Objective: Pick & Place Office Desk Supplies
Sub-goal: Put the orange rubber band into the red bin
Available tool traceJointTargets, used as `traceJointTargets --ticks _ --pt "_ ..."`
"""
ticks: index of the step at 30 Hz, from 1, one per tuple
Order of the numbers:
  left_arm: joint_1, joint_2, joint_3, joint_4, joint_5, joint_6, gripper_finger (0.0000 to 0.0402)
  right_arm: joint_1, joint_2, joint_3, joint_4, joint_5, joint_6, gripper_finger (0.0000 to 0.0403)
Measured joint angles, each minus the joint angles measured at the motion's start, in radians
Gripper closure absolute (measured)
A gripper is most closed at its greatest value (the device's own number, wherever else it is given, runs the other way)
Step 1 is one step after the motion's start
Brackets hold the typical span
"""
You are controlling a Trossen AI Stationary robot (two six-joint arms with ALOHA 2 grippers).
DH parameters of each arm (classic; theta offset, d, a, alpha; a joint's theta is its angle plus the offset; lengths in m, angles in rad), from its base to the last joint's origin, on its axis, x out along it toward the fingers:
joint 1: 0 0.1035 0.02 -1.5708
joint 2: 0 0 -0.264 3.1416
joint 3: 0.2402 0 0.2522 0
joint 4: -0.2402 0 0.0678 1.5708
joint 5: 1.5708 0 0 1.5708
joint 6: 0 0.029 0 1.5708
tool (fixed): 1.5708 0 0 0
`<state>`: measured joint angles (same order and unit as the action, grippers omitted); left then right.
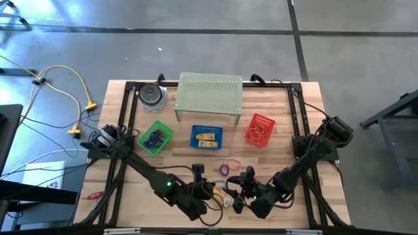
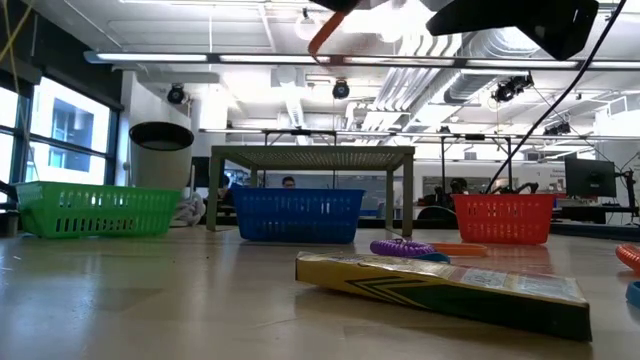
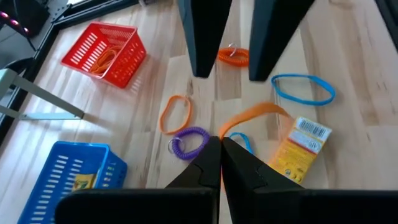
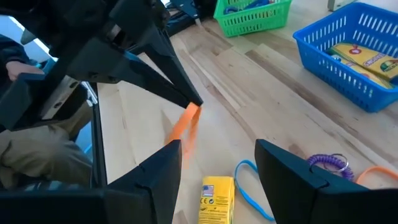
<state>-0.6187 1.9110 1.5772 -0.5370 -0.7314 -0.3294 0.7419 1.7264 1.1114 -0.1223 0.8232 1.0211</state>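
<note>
The left gripper is hanging above the near edge of the worktop with its fingers clenched on an orange band, which is dangling from the tips in mid-air. The right gripper is waiting just beside it, fingers spread apart and grasping nothing.

Below them more supplies are lying loose on the wood: a yellow box, a blue band near it, an orange loop, a purple coil just beside that loop, and a small orange coil farther on.

Further back three baskets are sitting in a row: a green basket with dark loops in it, a blue basket holding yellow boxes, and a red basket holding orange bands. Behind them a pale perforated stand is standing next to a round container.
</note>
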Motion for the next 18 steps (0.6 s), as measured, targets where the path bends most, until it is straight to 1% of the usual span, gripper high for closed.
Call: traceJointTargets --ticks 9,14,18 --pt "0.061 0.000 0.000 0.018 0.043 0.002 0.0401 -0.003 0.000 0.000 0.000 0.013 -0.034 0.0210" --pt "0.076 0.000 0.000 0.063 0.072 0.045 0.0401 -0.005 0.001 0.000 -0.001 0.022 -0.064 0.0210" --pt "0.076 0.000 0.000 0.084 0.090 0.046 0.0401 -0.009 0.045 0.000 0.016 0.046 -0.082 0.0210"
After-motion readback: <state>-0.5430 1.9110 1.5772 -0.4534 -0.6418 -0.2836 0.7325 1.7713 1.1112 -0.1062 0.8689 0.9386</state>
